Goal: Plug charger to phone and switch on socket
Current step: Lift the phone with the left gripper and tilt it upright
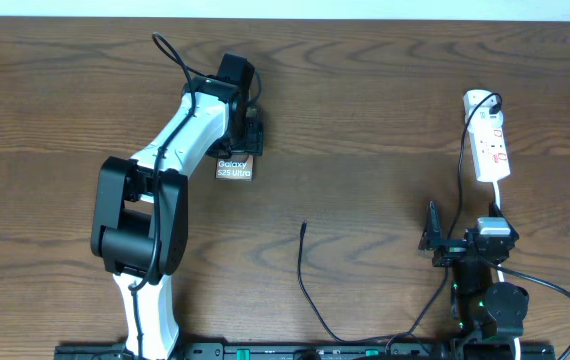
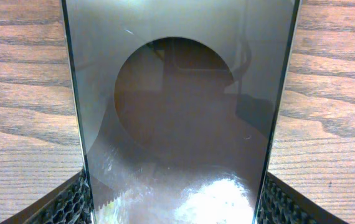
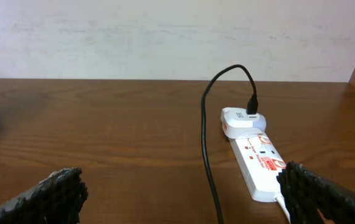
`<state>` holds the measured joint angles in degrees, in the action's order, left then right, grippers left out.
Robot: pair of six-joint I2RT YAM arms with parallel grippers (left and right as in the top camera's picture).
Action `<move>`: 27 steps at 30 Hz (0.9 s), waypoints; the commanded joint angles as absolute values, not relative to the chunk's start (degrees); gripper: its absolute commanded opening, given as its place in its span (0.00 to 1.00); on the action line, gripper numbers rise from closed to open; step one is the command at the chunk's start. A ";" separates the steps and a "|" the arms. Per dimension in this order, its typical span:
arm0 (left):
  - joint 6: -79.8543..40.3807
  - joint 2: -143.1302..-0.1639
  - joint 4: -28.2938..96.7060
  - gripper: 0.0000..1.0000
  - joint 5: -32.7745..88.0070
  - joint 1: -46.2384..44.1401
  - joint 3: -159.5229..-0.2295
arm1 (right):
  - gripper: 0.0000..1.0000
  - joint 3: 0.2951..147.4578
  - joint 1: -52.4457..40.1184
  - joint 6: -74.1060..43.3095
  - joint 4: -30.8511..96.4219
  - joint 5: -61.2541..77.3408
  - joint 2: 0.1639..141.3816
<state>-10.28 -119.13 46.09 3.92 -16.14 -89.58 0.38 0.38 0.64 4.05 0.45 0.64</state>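
My left gripper (image 1: pixel 245 148) is clamped on the phone (image 1: pixel 234 169). In the left wrist view the glass slab fills the space between my two textured pads (image 2: pixel 71 202), and its silvery edges meet them on either side. Its screen is brownish with a big dark round patch in the middle and a bright glare low down. From overhead, only the end printed "Galaxy S25 Ultra" sticks out from under my fingers, toward the near side of the table (image 1: pixel 385 80). I cannot tell whether the phone rests on the wood or is lifted off it.

My right gripper (image 1: pixel 462 235) stands wide apart with nothing between its fingers. It is raised above the table at the near right, pointing at the power strip (image 3: pixel 261 162).

The charger cable (image 3: pixel 205 143) is plugged into a white adapter (image 3: pixel 240 119) seated at the far end of that strip. From there it arches up, comes back toward me past the left side of the strip, loops along the near edge of the table and runs out to the middle. Its small black plug tip (image 1: pixel 304 228) lies loose on the wood, between my two arms and well apart from the phone. The strip lies lengthwise, with red markings on top. They are too small for me to read the switch.
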 commanded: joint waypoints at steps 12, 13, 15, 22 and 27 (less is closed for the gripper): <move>-9.69 -116.57 49.06 0.07 15.90 -14.72 -89.60 | 0.99 0.30 -0.10 0.27 4.29 0.75 0.32; -9.69 -116.57 49.08 0.07 17.72 -14.35 -89.60 | 0.99 0.30 -0.10 0.27 4.29 0.75 0.32; -9.69 -116.57 49.25 0.07 21.37 -13.54 -89.60 | 0.99 0.30 -0.10 0.27 4.29 0.75 0.32; -9.72 -116.57 50.09 0.07 36.56 -9.52 -89.60 | 0.99 0.30 -0.10 0.27 4.29 0.75 0.32; -9.74 -116.57 50.06 0.07 49.04 -6.42 -89.60 | 0.99 0.30 -0.10 0.25 4.29 0.75 0.32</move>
<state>-10.31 -119.13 49.78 36.34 -8.12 -89.58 0.38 0.38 0.64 4.05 0.45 0.64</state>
